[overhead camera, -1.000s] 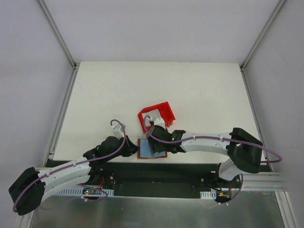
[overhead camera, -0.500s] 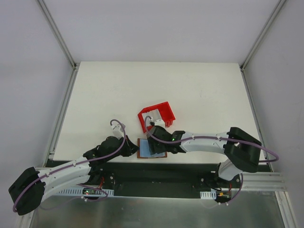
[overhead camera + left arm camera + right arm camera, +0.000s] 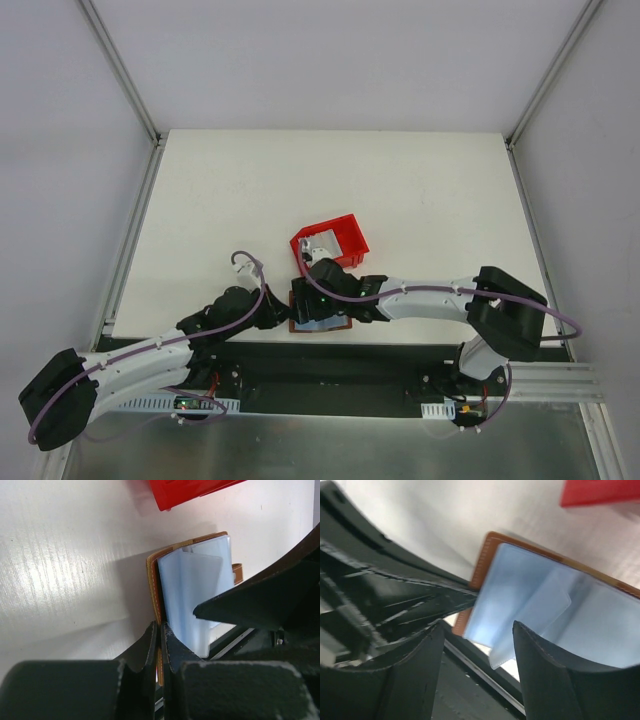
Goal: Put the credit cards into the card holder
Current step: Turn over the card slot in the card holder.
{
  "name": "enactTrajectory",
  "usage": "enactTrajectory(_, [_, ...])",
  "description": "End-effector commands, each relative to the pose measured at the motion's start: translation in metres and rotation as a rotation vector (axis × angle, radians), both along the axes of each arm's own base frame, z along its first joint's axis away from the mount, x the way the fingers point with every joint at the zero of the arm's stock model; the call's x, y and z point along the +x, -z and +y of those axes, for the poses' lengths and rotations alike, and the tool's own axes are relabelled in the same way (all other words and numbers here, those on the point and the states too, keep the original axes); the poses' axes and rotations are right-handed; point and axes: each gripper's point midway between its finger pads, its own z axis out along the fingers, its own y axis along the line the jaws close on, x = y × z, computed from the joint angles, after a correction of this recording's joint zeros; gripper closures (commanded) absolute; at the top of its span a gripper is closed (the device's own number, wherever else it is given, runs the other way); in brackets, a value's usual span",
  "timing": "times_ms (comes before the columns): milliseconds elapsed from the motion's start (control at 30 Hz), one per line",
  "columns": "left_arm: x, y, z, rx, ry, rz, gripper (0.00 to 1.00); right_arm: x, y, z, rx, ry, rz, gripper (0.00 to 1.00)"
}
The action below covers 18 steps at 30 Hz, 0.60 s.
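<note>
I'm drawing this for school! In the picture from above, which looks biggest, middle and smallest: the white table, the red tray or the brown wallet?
Largest: the table.
Then the red tray.
Smallest: the wallet, though it is partly covered, so those two are close and not certain.

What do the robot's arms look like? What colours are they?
The left arm and right arm are white tubes with chunky black joints. A purple cable runs along each. The left gripper and right gripper have black fingers.
</note>
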Motion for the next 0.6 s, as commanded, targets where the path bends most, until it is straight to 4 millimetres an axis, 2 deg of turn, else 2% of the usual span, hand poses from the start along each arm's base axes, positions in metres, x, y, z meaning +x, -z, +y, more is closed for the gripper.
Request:
enactTrajectory(0, [-0.004, 0.032, 0.020, 0.035, -0.069, 0.036, 1.00, -0.006, -0.027, 0.036, 0.153, -0.090, 0.018, 0.39])
enactTrajectory(100, [-0.005, 0.038, 0.024, 0.044, -0.087, 0.045, 1.00, -0.012, -0.030, 0.044, 0.182, -0.132, 0.038, 0.39])
enactTrajectory(167, [-0.005, 0.041, 0.026, 0.048, -0.097, 0.051, 1.00, -0.010, -0.040, 0.045, 0.206, -0.151, 0.004, 0.39])
enactTrajectory(300, [-0.008, 0.051, 0.033, 0.067, -0.118, 0.072, 1.00, -0.004, -0.085, 0.043, 0.286, -0.196, -0.094, 0.37])
enactTrajectory(367, [-0.008, 0.053, 0.035, 0.075, -0.129, 0.078, 1.00, 0.010, -0.094, 0.028, 0.247, -0.123, -0.149, 0.36])
enactTrajectory(467, [-0.008, 0.056, 0.038, 0.096, -0.137, 0.086, 1.00, 0.030, -0.071, -0.013, 0.074, 0.030, -0.144, 0.36])
enactTrajectory(567, [-0.009, 0.057, 0.036, 0.104, -0.123, 0.090, 1.00, 0.031, -0.044, -0.040, -0.028, 0.089, -0.120, 0.36])
